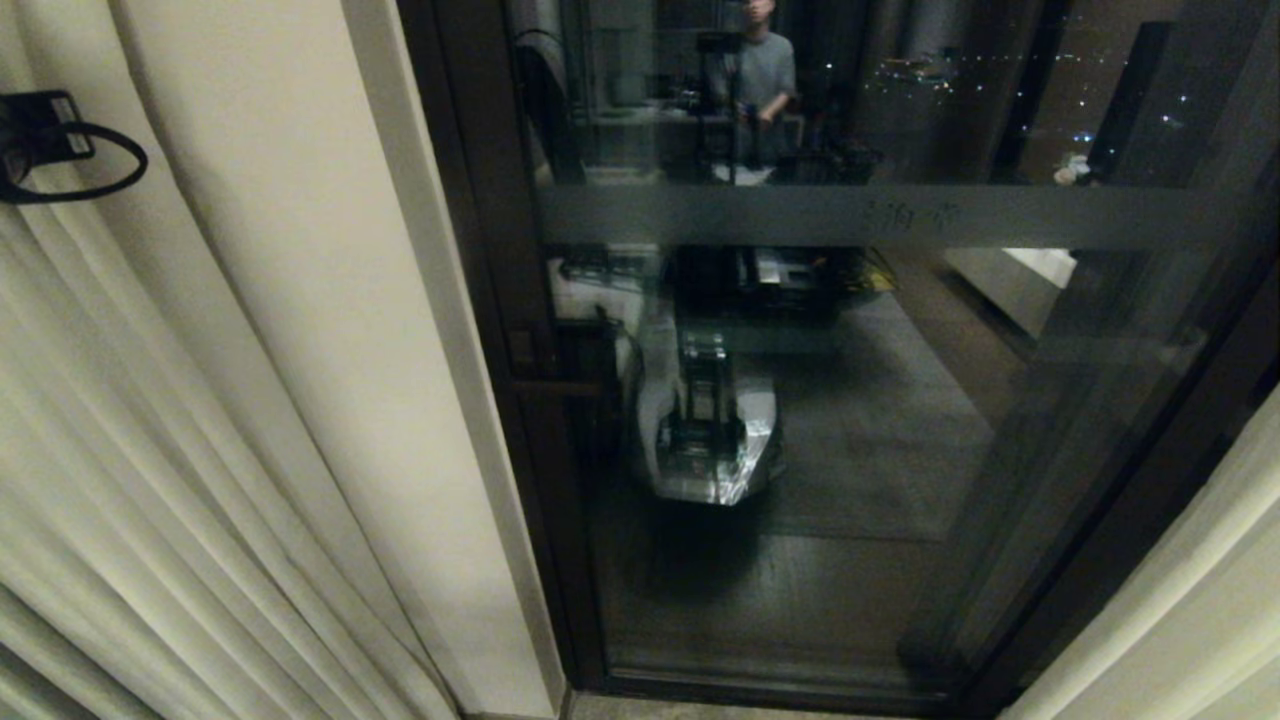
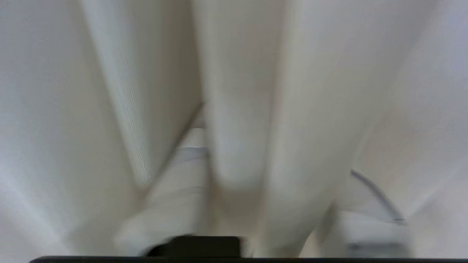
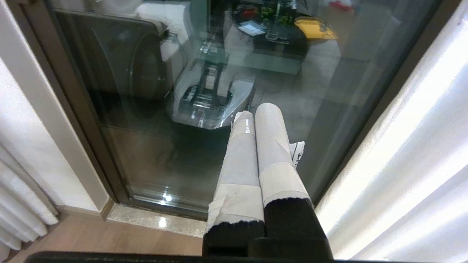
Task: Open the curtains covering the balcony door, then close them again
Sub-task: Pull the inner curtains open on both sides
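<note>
The balcony door stands uncovered in the middle, dark-framed glass with a frosted band. The cream curtains hang bunched at either side: the left panel and the right panel. My left arm's black wrist shows at the left panel. In the left wrist view my left gripper is open, its taped fingers spread apart with a curtain fold lying between them. My right gripper is shut and empty, hanging before the glass beside the right panel.
The glass reflects my own base and a person standing in the room behind. A pale wall strip separates the left panel from the door frame. A stone sill and wooden floor lie below the door.
</note>
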Robot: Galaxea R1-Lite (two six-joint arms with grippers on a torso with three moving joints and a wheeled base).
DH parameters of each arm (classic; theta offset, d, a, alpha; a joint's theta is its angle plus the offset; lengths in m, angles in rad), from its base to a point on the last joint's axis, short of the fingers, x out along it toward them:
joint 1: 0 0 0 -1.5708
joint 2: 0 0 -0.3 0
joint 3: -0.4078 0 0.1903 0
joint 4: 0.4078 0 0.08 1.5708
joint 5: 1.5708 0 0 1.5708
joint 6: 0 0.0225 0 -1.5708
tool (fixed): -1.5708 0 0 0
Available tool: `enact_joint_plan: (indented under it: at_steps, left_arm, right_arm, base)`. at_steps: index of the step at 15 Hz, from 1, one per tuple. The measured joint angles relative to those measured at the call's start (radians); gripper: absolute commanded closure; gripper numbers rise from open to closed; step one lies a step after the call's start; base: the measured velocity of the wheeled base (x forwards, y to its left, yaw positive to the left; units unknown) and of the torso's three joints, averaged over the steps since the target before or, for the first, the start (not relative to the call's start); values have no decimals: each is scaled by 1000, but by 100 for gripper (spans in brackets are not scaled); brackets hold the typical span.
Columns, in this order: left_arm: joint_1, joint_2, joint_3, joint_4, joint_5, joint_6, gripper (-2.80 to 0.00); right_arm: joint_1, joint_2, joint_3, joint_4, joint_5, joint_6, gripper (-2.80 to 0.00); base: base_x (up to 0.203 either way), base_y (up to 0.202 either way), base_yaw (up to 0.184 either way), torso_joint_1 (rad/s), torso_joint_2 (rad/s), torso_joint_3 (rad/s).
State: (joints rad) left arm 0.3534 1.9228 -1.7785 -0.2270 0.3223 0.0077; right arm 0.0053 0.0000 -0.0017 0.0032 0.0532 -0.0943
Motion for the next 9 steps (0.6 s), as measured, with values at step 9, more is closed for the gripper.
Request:
enact_joint_plan:
  at_steps: [9]
  left_arm:
    - [-161,-474,536,-9,12,63,-280]
  right_arm:
    - [0,0,0,0,0,0,0]
  base:
    - [0,0,0,0,0,0]
